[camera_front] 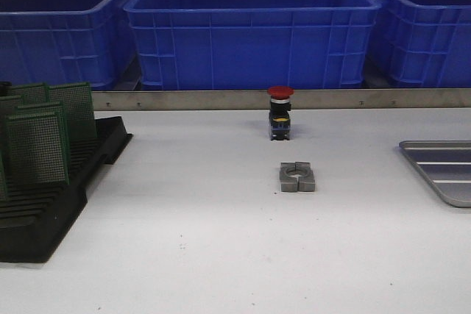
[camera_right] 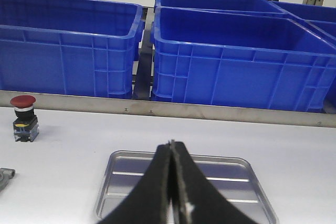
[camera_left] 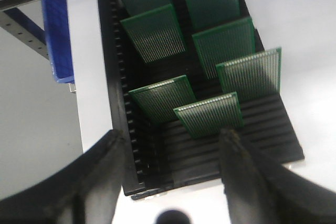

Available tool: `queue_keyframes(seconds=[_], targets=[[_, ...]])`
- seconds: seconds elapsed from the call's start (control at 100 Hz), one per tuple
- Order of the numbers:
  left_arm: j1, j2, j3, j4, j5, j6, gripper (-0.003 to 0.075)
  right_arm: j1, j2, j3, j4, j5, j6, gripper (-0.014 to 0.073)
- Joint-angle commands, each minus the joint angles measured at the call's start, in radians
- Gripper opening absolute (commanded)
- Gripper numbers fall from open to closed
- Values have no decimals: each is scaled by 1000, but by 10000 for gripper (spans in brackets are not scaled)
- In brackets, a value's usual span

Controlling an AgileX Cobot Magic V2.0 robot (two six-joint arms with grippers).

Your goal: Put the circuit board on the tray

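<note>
**Boards in the rack, tray bare**

Black rack [camera_front: 44, 196] sits closest, at the table's left edge, with green boards [camera_front: 37, 148] standing upright in its slots. From the left wrist view, seven boards [camera_left: 210, 113] stand in two rows across the rack, and the left gripper [camera_left: 173, 171] hangs over its near end with fingers [camera_left: 105, 166] spread apart, holding nothing. Far to the right lies the grey tray [camera_front: 441, 170], ribbed and with nothing on it, partly cut off by the frame. The right gripper [camera_right: 171, 182] hovers above the tray [camera_right: 126, 174], its fingers pressed together on nothing. Between rack and tray rest a small grey clamp [camera_front: 297, 177] and a red-capped button [camera_front: 280, 112]. Blue crates [camera_front: 250, 31] line the back.
</note>
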Motion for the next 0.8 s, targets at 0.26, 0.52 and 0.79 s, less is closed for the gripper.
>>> queue_keyframes(seconds=[0.26,0.52,0.79], targets=[[2,195,-150,-192,125,761,408,-4,-23,-1,-4,-82,-5,-60],[2,293,-151,-192,84,1022,408,-4,-23,-1,-4,-82,-5,-60],[2,350,-151,-194,9,1068,408,-4,-23,-1,-4,-82,-5,-60]])
